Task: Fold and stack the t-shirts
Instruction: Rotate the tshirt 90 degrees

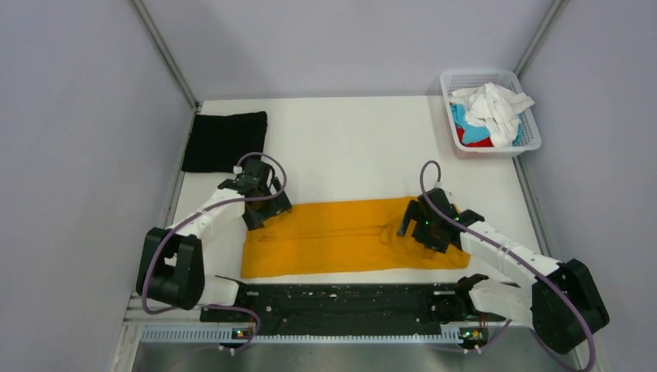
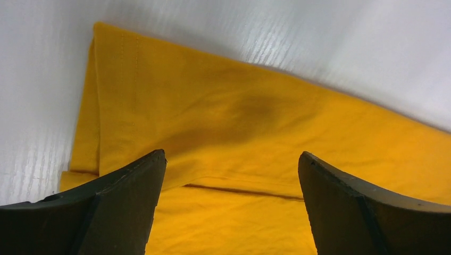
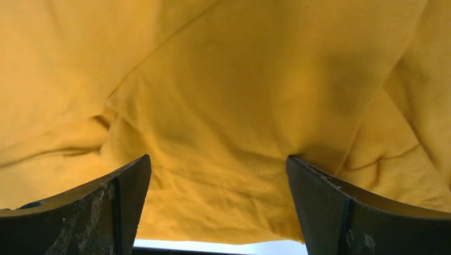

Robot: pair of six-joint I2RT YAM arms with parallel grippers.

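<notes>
A mustard-orange t-shirt [image 1: 341,236] lies folded into a long strip across the near middle of the table. My left gripper [image 1: 261,208] is open over the strip's left end, where a fold edge [image 2: 244,190] runs between its fingers. My right gripper [image 1: 422,229] is open over the strip's right end, with bunched cloth [image 3: 223,159] between its fingers. A black t-shirt [image 1: 226,140] lies folded at the far left. White [image 1: 492,108], light-blue [image 1: 461,118] and red [image 1: 474,139] t-shirts are heaped in the basket.
A white plastic mesh basket [image 1: 530,132] stands at the far right corner. Grey walls close in the table on the left, right and back. A black rail [image 1: 341,302] runs along the near edge between the arm bases.
</notes>
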